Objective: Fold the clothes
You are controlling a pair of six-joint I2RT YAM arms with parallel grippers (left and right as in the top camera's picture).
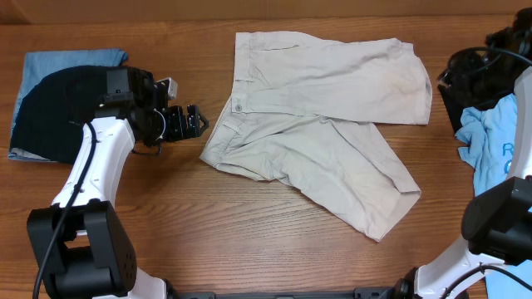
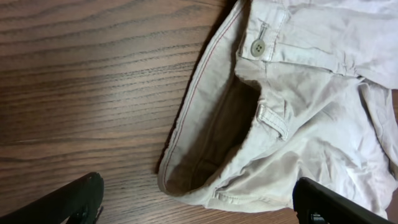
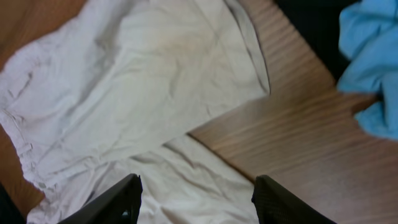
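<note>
Left end effector [image 1: 199,120], jaws apart, beside shorts [image 1: 316,124].

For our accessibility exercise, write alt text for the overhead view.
Beige khaki shorts lie unfolded, legs splayed, on a wooden table. The left pincer hovers open beside their waistband; a black knit garment lies far left.

Beige shorts [image 2: 311,124] are seen filling the right of frame, waistband [image 2: 205,124] gaping open at centre, button [image 2: 257,47] at upper centre. Bare wood table [image 2: 93,81] is shown at left. Left gripper [image 2: 199,205] is spread wide, one finger in each lower corner.
</note>
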